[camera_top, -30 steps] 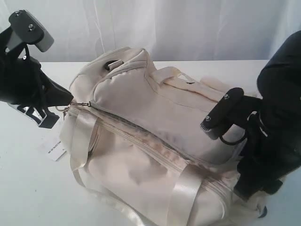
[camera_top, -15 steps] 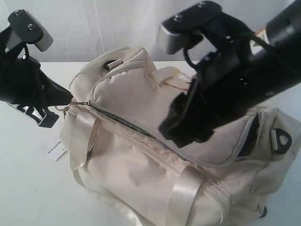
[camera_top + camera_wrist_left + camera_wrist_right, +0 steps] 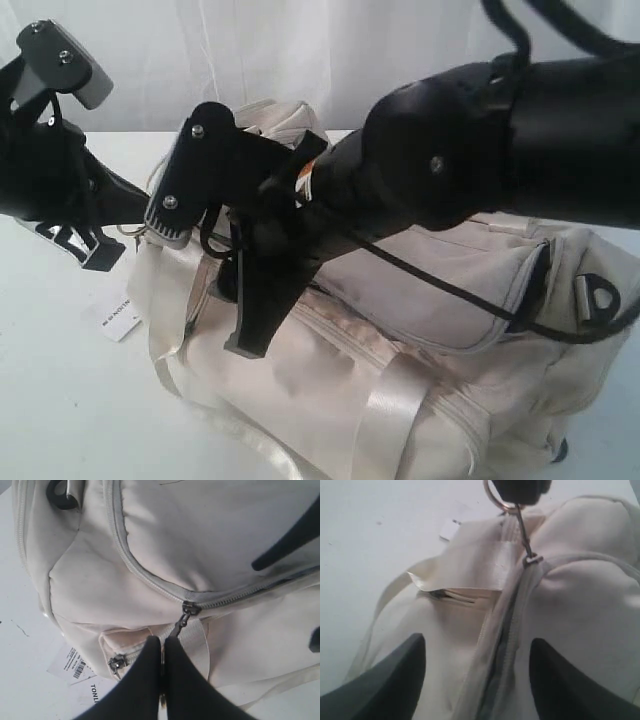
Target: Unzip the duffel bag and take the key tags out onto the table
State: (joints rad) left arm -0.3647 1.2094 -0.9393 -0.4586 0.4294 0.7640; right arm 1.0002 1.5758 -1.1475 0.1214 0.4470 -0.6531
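White table (image 3: 60, 400), white curtain (image 3: 400, 50) behind; duffel bag (image 3: 300, 400) on it; left end effector (image 3: 162, 642) pinching zipper pull (image 3: 184, 617); right end effector (image 3: 476, 640) spread.

Glowing bright and diffuse through the curtain (image 3: 300, 50) behind, washing the table (image 3: 60, 420) near white, casting soft shadows under the duffel bag (image 3: 300, 400), blurring close foregrounds in wrist views.
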